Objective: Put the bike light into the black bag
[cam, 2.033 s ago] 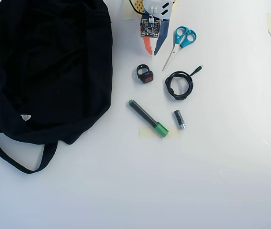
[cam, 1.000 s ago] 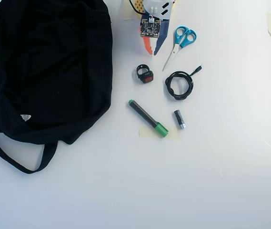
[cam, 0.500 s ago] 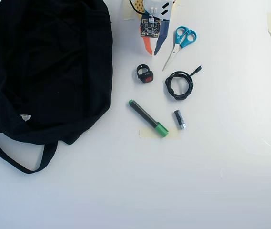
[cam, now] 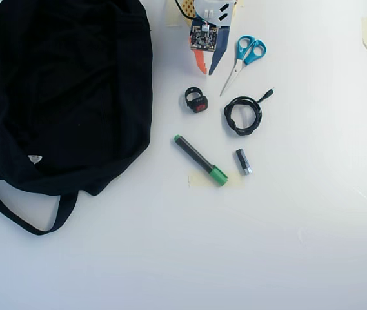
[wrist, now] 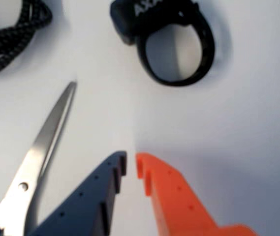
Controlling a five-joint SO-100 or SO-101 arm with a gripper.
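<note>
1. The pincer (wrist: 131, 164), one finger orange and one dark blue, is hanging with its tips nearly together over bare table, gripping nothing.
2. The bike light (wrist: 167, 39) is lying on the white table (cam: 286, 245) just ahead of the tips, untouched; in the overhead view (cam: 196, 101) it is sitting right of the black bag (cam: 60, 90).
3. Scissors (cam: 243, 60), a coiled cable (cam: 242, 115), a green marker (cam: 200, 159) and a small cylinder (cam: 243, 161) are lying nearby.
</note>
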